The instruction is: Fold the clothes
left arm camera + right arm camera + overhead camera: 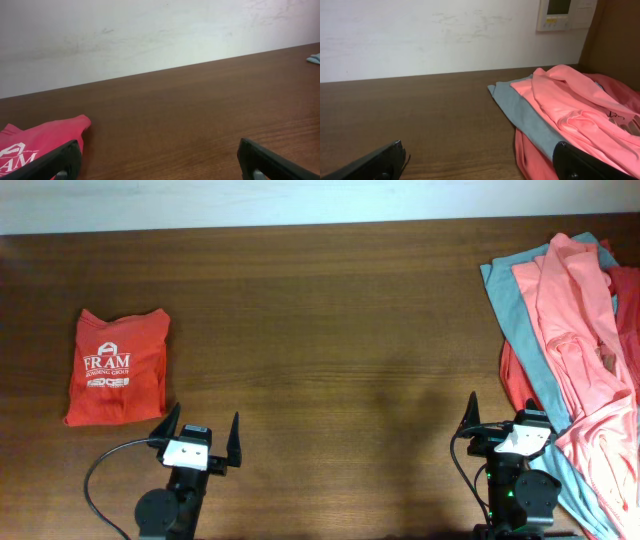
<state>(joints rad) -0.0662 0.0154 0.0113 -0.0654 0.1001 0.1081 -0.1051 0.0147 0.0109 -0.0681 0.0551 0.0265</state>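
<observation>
An orange-red T-shirt with white "FRAM" lettering lies folded at the table's left; its corner shows in the left wrist view. A loose pile of clothes sits at the right: a salmon-pink shirt on top, a grey-blue one under it, red cloth beneath. My left gripper stands open near the front edge, just right of the folded shirt. My right gripper is open, its right finger at the pile's edge. Both hold nothing.
The dark wooden table runs back to a white wall. A wall panel hangs above the pile. Black cables trail from the grippers at the front edge.
</observation>
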